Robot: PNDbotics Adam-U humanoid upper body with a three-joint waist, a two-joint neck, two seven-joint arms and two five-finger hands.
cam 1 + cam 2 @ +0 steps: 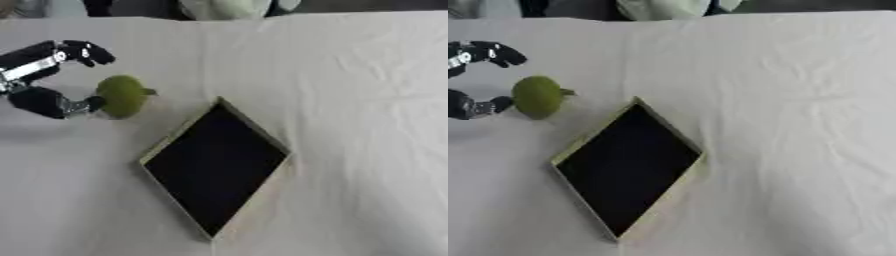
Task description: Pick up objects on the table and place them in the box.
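A green round fruit (122,96) with a short stem lies on the white cloth at the left. My left hand (31,70) comes in from the left edge beside it. Its thumb (66,104) touches the fruit's left side, while its curved fingers (87,51) hang above and to the left, clear of the fruit. Right of the fruit, near the middle, the box (259,194) lies flat, turned like a diamond, with a tan rim and a black inside that holds nothing I can see. My right hand shows in no view.
White wrinkled cloth (367,100) covers the whole table. The table's far edge runs along the top, with a pale rounded shape (227,7) behind it.
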